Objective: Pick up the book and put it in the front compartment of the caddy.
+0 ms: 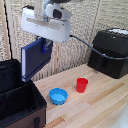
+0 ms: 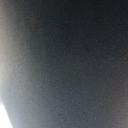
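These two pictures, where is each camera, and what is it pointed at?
Exterior view: off the arm, facing the wooden table from the side; it shows the arm, the claw holding the book tilted above the caddy, plus a bowl and cup.
Wrist view: on the wrist; only a dark blur fills it, nothing of the robot discernible.
Shared: perhaps the book, if the blur is its cover; I cannot tell.
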